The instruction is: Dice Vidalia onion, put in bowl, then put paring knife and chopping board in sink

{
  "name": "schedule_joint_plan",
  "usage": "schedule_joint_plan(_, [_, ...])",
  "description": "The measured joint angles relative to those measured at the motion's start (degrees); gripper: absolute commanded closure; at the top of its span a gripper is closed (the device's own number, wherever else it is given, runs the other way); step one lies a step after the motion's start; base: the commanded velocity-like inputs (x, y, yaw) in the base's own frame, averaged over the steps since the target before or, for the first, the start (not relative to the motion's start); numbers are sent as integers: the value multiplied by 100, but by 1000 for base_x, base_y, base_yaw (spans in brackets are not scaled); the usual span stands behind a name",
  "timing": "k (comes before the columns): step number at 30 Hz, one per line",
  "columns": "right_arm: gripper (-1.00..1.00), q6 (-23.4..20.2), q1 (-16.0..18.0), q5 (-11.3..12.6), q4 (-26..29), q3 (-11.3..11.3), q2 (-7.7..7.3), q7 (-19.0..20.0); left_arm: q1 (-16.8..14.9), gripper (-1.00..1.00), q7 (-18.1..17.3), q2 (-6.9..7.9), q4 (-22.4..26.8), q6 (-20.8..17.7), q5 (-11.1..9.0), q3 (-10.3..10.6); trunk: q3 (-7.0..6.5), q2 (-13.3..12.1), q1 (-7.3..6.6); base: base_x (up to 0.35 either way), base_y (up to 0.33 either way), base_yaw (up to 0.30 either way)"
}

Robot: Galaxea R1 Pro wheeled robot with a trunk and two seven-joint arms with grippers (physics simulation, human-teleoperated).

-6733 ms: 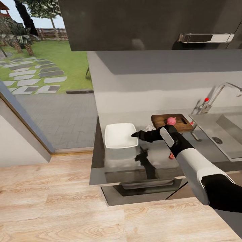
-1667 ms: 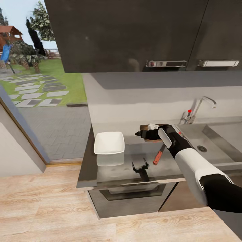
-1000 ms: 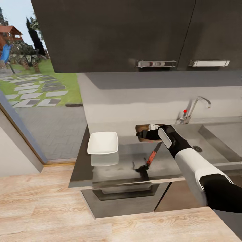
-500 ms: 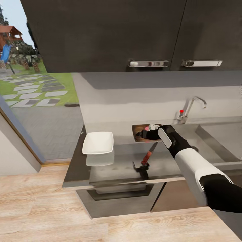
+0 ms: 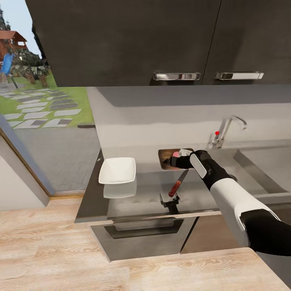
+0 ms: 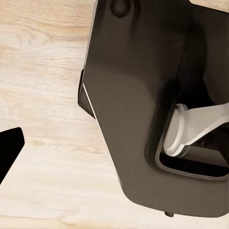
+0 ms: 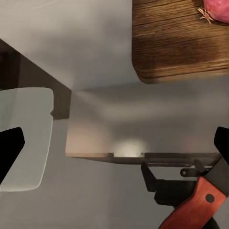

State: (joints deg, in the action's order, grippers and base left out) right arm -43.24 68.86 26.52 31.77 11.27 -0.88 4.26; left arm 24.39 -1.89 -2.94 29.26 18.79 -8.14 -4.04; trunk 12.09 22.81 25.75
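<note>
**A:** Entry one, Vidalia onion (image 5: pixel 176 154). Location?

**B:** On the chopping board (image 5: pixel 166 158), out of the sink (image 5: pixel 262 163). Whole, not yet diced.

**A:** Entry two, paring knife (image 5: pixel 177 186)?

**B:** Flat on the countertop (image 5: pixel 141 194), just in front of the board and apart from it. Red handle toward the robot, dark blade pointing at the board. Untouched.

**A:** Right gripper (image 5: pixel 171 162)?

**B:** Hovering at the board's near edge. Fingers (image 7: pixel 10 151) spread wide, nothing between them.

**A:** Left gripper?

**B:** One dark fingertip (image 6: pixel 9 149) over the wooden floor (image 6: pixel 43 71), beside the robot's body. Jaw state: cannot tell.

**A:** Bowl (image 5: pixel 118 170)?

**B:** White, empty, well apart from the board along the countertop.

**A:** Step in hand, by judgement?

**B:** Probably fetching the knife. Best done by drawing back over the red handle, turning the fingers across it, descending straight and clamping mid-handle, never the blade. Then lifting clear before swinging to the onion, without nudging the board.
</note>
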Motion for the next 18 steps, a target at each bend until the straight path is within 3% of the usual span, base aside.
schedule_joint_plan(11, [-100, 0, 0, 0, 0, 0, 1, 1, 2, -100, -2, 0, 0, 0, 0, 2, 0, 0, 0, -4, 0, 0])
schedule_joint_plan(18, [-100, 0, 0, 0, 0, 1, 5, -2, 3, -100, 1, 0, 0, 0, -1, 3, 0, 0, 2, -103, 0, 0])
